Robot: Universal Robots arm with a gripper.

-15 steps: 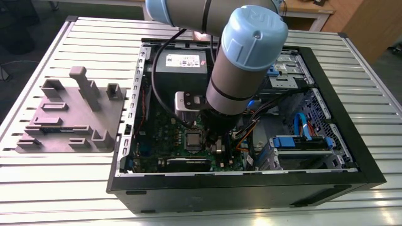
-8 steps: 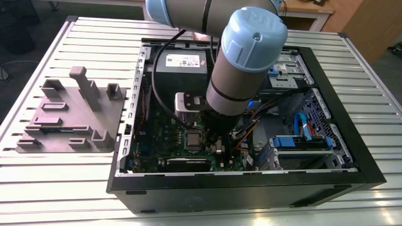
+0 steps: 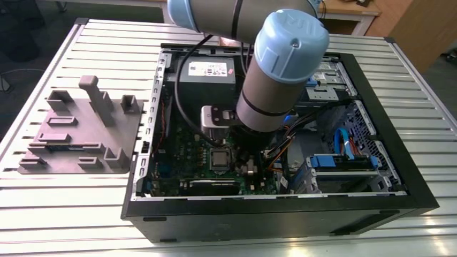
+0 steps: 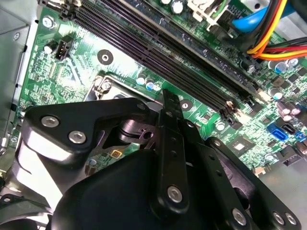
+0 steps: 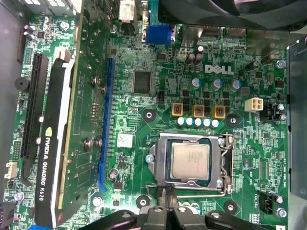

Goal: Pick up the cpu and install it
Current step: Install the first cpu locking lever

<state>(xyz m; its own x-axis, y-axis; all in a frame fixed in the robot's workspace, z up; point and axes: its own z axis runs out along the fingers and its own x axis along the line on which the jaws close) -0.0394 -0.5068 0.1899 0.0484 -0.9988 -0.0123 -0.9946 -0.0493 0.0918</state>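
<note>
The cpu, a flat silver-grey square, lies inside the metal socket frame on the green motherboard. In the exterior view the cpu sits low inside the open computer case, just beside the arm's wrist. My gripper hovers at the socket's edge, its black fingers pressed together with nothing between them. The tips are next to the thin socket lever; I cannot tell whether they touch it.
A graphics card stands beside the socket. Long black memory slots and coloured cables run on the other side. The grey power-supply box and blue drive bays fill the case. A grey fixture plate lies at the exterior view's left.
</note>
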